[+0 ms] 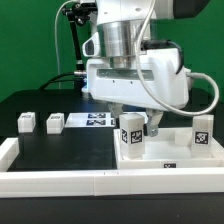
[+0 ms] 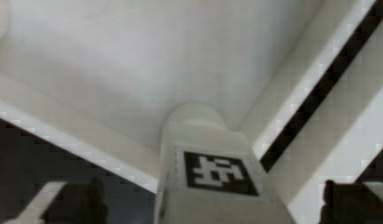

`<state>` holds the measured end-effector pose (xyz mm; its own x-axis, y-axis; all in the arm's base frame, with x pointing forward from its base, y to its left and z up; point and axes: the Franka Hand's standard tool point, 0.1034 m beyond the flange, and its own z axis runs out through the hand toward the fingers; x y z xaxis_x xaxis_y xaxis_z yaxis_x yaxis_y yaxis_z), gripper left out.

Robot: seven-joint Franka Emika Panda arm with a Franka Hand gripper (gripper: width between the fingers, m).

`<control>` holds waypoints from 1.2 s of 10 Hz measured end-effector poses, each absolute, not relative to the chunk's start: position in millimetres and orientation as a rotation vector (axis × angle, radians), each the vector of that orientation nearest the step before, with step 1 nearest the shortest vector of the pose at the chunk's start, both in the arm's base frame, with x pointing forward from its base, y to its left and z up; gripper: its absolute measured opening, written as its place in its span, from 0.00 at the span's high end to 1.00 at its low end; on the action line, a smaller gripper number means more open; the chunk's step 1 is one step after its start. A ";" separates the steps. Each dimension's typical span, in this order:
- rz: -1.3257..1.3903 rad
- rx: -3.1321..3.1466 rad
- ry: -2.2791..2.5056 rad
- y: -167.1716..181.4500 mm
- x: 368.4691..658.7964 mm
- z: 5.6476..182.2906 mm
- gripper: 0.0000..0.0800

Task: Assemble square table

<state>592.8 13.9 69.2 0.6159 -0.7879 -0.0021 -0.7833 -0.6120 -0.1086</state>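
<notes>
1. Square table, in loose parts: slab (image 1: 168,152) lies flat on the black table (image 1: 60,150), toward the exterior view's right, close to the front rail (image 1: 60,182).
2. Slab is white, with a raised edge along its right side in the exterior view. Which face is up, cannot tell.
3. Mid post (image 1: 131,136) stands upright at the slab's front left part, tag facing the camera. Screwed in or just set there, cannot tell.
4. Gripper (image 1: 140,119) hangs right over the mid post, pointing down.
5. Wrist view: mid post (image 2: 213,165) sits in the middle between the dark fingers (image 2: 72,203), tag readable, its far end rounded against the white slab (image 2: 117,60).
6. Gripper (image 2: 214,203) is released: jaws spread, a clear gap on each side of the mid post, neither finger touching it.
7. Also in the wrist view, a dark strip runs beside the slab edge. Likely table, cannot tell for sure.
8. Right post (image 1: 203,130) stands upright at the slab's right side, tag visible, well apart from the gripper.
9. Far-left post (image 1: 25,122) and inner-left post (image 1: 53,123) sit on the black table near each other, well apart from the slab.
10. Marker board (image 1: 93,120) lies flat on the table between the inner-left post and the gripper, behind the mid post.
</notes>
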 end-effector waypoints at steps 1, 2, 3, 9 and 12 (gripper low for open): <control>-0.076 -2.790 1.223 16.5 592.7 69.3 0.20; -0.080 -2.828 1.135 17.4 592.5 69.1 0.19; -0.088 -2.893 0.971 17.2 592.4 69.0 0.19; -0.093 -3.062 0.265 16.9 589.7 66.7 0.19; -0.102 -3.092 -0.078 14.9 589.5 66.5 0.19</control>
<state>589.5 14.9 66.5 0.9966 0.0486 0.0668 0.0517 -0.9976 -0.0455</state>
